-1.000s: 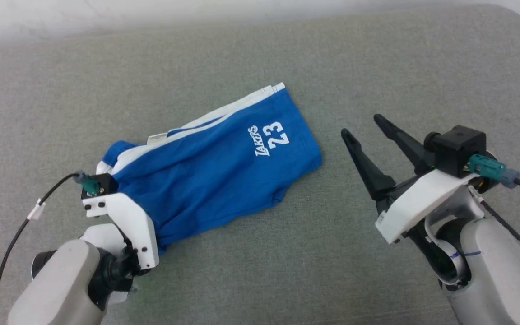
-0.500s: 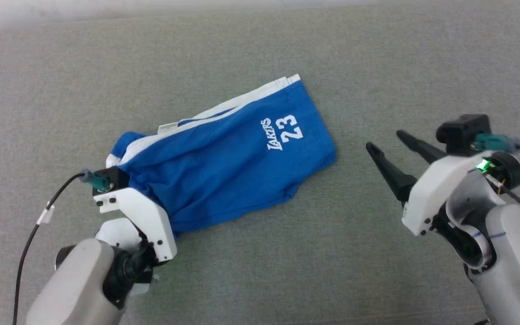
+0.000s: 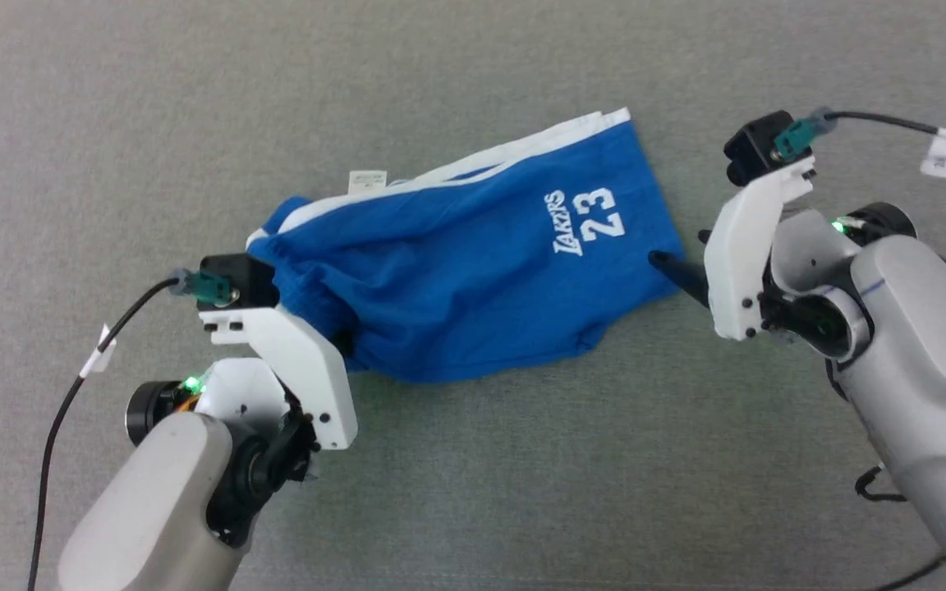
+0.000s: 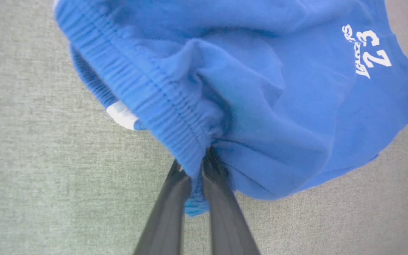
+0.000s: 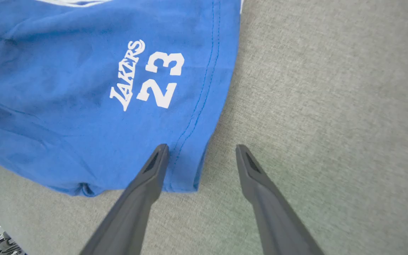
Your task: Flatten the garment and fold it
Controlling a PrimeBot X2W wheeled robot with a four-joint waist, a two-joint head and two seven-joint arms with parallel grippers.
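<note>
Royal-blue basketball shorts of thin fabric, with white side stripes and a white "LAKERS 23" print, lie on a grey-green woven cloth surface. They run diagonally in the head view, waistband end at the lower left and leg hem at the upper right. The cloth is creased and bunched toward the waistband and smoother around the print. A small white sewn-in label sticks out from the far edge, beside the stripes.

The left gripper is clenched on the ribbed elastic waistband; in the left wrist view its two dark fingers meet with the gathered blue band pinched between them, and folds radiate from that point.

The right gripper stands released at the hem end, jaws wide apart. In the right wrist view one finger lies over the blue fabric just inside the stitched hem and the other over the bare grey-green surface, so the hem corner sits between them. Whether either fingertip touches the cloth cannot be told.
</note>
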